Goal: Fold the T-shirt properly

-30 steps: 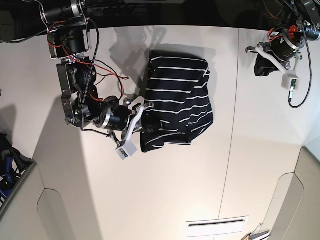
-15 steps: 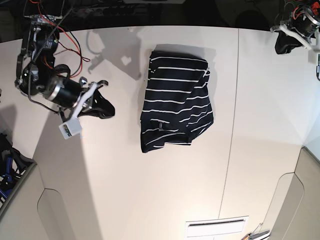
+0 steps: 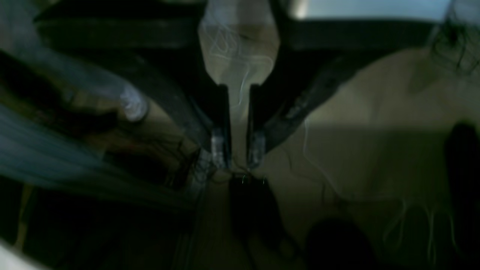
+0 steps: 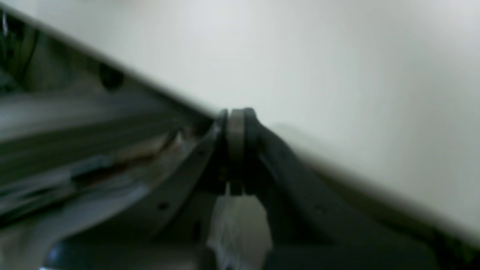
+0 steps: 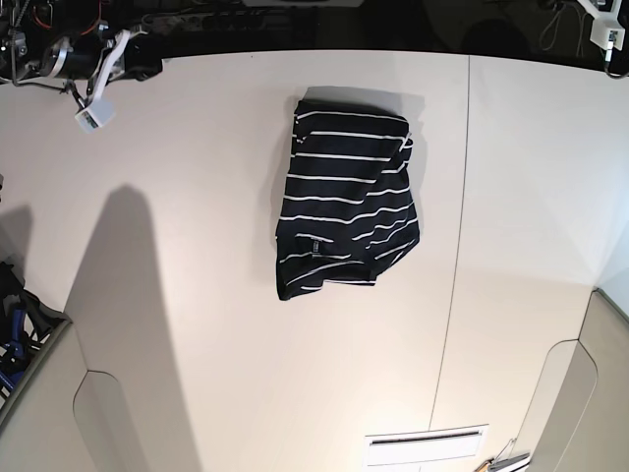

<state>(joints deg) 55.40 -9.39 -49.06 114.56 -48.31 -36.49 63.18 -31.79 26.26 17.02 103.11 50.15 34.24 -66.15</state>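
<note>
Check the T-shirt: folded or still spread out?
Folded. The T-shirt lies as a compact, roughly rectangular bundle on the table, no sleeves sticking out, layers overlapping at its lower edge. Neither hand touches it.

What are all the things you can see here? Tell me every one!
T-shirt: one, dark navy with thin white stripes, folded on the middle of the table.
Table: one, off-white, filling the base view.
Vent panel: one, white, near bottom edge.
Right tool: one, dark, shut, empty, at the table's far corner.
Left tool: one, dark, jaws narrowly apart, holding nothing, off the table's other far corner.
</note>
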